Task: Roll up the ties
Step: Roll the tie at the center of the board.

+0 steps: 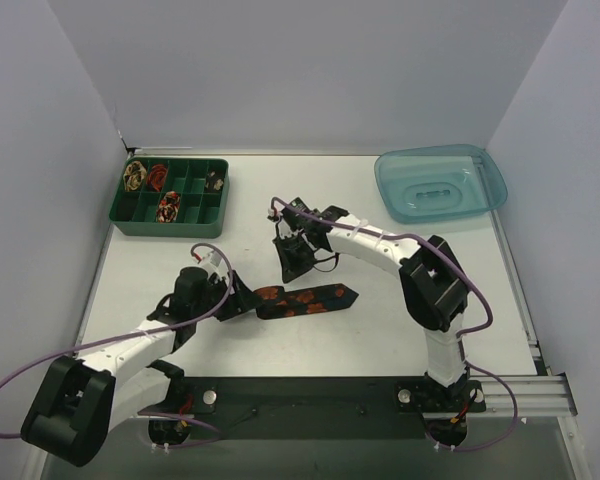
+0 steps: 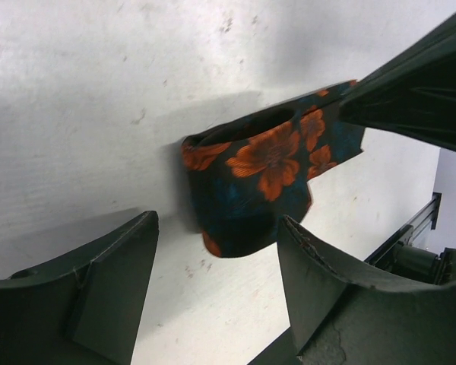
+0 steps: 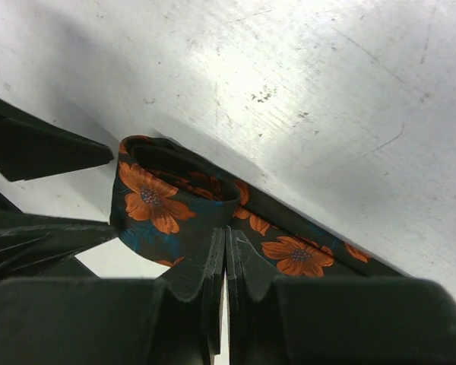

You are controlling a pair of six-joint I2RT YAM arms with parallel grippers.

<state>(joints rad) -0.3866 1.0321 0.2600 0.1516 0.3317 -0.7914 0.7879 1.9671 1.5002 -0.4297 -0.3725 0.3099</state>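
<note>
A dark navy tie (image 1: 310,299) with red-orange flowers lies across the table's middle, pointed end to the right. Its left end is curled into a loose upright loop (image 2: 251,179), also seen in the right wrist view (image 3: 163,209). My right gripper (image 1: 292,268) points down over that end; its fingertips (image 3: 226,232) are shut together where the loop meets the flat strip, seemingly pinching the fabric. It shows as a dark block (image 2: 410,84) in the left wrist view. My left gripper (image 1: 242,298) is open (image 2: 216,228), the loop just beyond its tips, untouched.
A green divided tray (image 1: 170,230) at the back left holds small rolled ties: cream (image 1: 137,177), red (image 1: 158,177), patterned (image 1: 168,207). A blue plastic basin (image 1: 390,195) stands at the back right. White walls enclose the table.
</note>
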